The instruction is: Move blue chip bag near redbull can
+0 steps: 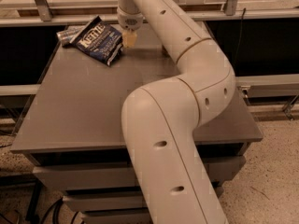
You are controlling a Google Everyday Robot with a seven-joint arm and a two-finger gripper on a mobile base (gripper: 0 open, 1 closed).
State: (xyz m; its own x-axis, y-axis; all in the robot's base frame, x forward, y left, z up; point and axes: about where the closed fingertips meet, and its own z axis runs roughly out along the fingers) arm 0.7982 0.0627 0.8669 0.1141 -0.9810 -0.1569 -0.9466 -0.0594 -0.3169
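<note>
One blue chip bag (98, 43) far left on table (70, 111); one redbull can (65, 34) just beside its left; one gripper (130, 38) at bag's right edge, grip state unclear; arm (187, 55) covers table's right.

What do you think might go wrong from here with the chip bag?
The gripper is at the right edge of the dark-blue crinkly foil chip bag, so it may push rather than grasp it. The bag seems to touch the slim silver-and-blue can near the grey table's left edge; a shove might knock it off.
</note>
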